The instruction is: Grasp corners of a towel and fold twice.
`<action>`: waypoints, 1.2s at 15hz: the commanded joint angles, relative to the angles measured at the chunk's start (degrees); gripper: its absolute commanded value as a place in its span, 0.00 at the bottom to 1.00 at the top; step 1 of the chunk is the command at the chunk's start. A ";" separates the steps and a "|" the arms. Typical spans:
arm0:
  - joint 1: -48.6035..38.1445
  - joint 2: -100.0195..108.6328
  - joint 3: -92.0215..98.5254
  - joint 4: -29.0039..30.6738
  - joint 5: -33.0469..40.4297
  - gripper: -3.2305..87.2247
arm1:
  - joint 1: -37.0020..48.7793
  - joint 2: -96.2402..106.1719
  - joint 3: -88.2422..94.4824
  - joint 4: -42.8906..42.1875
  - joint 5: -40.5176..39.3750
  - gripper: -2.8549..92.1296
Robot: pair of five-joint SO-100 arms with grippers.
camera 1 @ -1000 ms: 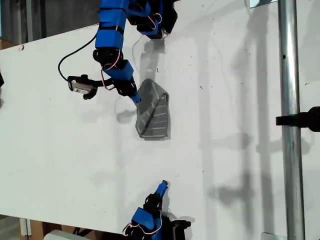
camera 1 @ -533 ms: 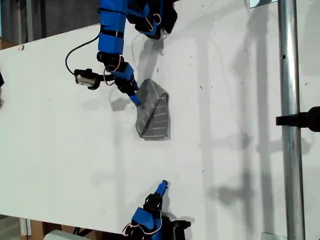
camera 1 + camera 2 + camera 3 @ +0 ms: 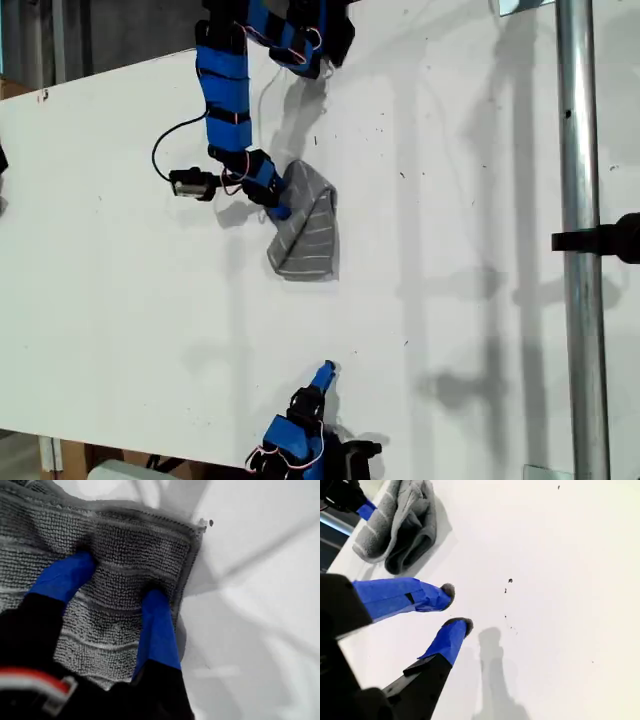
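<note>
on the white tabletop [image 3: 480,300], beside the grey metal pole [image 3: 578,240] that runs down the exterior view's right, the grey striped terry towel [image 3: 305,225] lies bunched into a narrow, lopsided wedge, well apart from that pole and toward the far edge of the board. my first gripper [image 3: 279,211], its fingers wrapped in blue tape, presses on the towel's edge on the side away from the pole; the first wrist view shows the two blue fingers [image 3: 157,630] spread wide and planted flat on the pile of the towel [image 3: 130,560], one near a hemmed corner [image 3: 197,529], with no cloth pinched between them. my second gripper [image 3: 324,374] waits at the near edge of the table, well apart from the towel, and its wrist view shows the taped tips [image 3: 454,626] a narrow gap apart, holding nothing, the towel [image 3: 402,525] a crumpled heap in the distance.

judged from the heap, folds are in place but untidy: layers overlap at an angle rather than edge to edge. the step in hand looks like smoothing or pinning the folded cloth, not carrying a corner. the next move calls for the first gripper either to lift clear without dragging the soft fabric, or to close on the hemmed corner and draw it square; terry clings to tape, so a slow release would suit.
</note>
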 commanded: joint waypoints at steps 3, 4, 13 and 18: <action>0.35 0.26 -0.26 -0.88 -0.70 0.13 | -2.37 5.89 -11.78 13.45 -4.31 0.10; 0.35 0.26 -0.26 -0.88 -0.62 0.13 | -2.81 8.70 -13.80 18.37 -5.01 0.10; 0.44 0.26 -0.44 -0.97 -1.05 0.13 | -18.28 6.42 -28.12 16.26 -8.79 0.10; 0.79 0.26 -0.26 -0.97 -1.49 0.14 | -18.72 -16.17 -47.72 21.09 -8.79 0.40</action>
